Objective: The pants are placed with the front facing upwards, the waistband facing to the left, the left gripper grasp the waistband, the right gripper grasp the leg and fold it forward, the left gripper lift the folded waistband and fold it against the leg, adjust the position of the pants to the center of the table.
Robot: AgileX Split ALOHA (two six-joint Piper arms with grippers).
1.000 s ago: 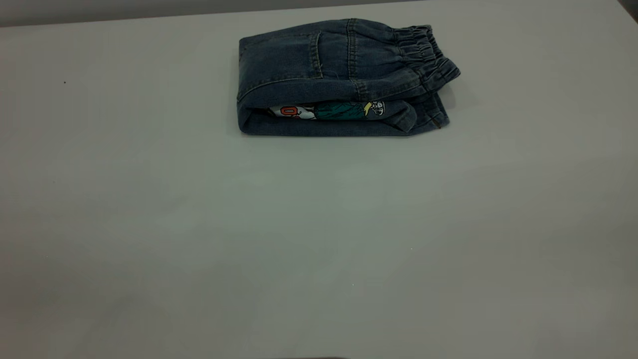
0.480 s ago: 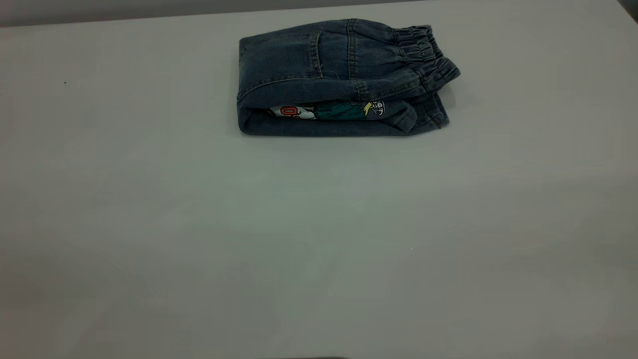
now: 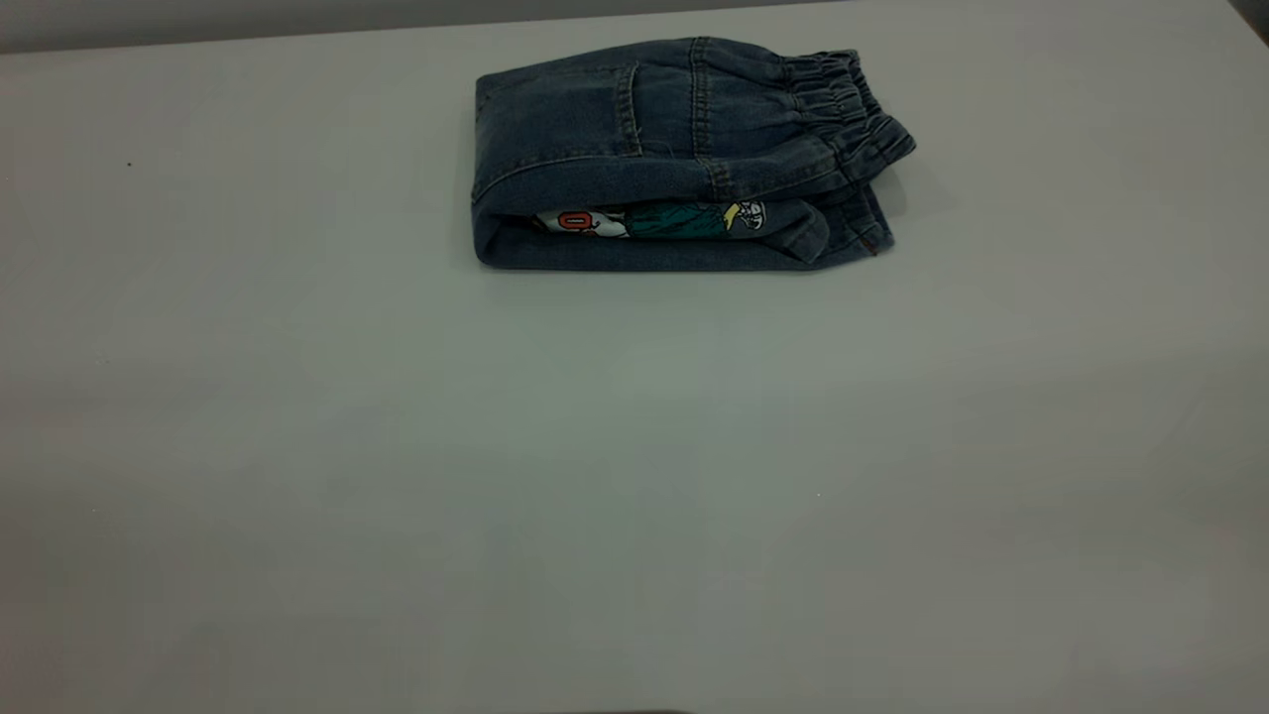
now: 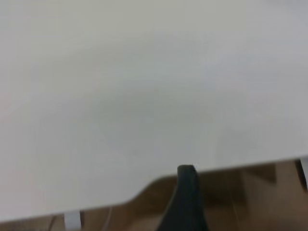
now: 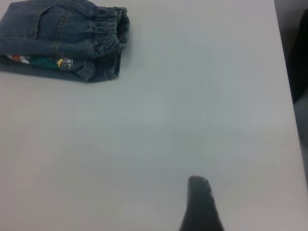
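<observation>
The dark blue denim pants (image 3: 654, 129) lie folded in a compact bundle toward the far middle of the white table (image 3: 634, 466). Their elastic waistband (image 3: 855, 107) points right, and a coloured print (image 3: 654, 220) peeks out between the layers. No gripper touches them. Neither arm appears in the exterior view. In the right wrist view the pants (image 5: 57, 33) lie far off, and a black part of my right gripper (image 5: 199, 207) hovers over bare table. In the left wrist view a black part of my left gripper (image 4: 186, 202) sits by the table's edge (image 4: 144, 188).
The table's rounded corner and brown floor (image 4: 240, 202) show beneath the left gripper. The table's right edge (image 5: 284, 72) runs along the side of the right wrist view. Wide bare tabletop surrounds the pants on the near side.
</observation>
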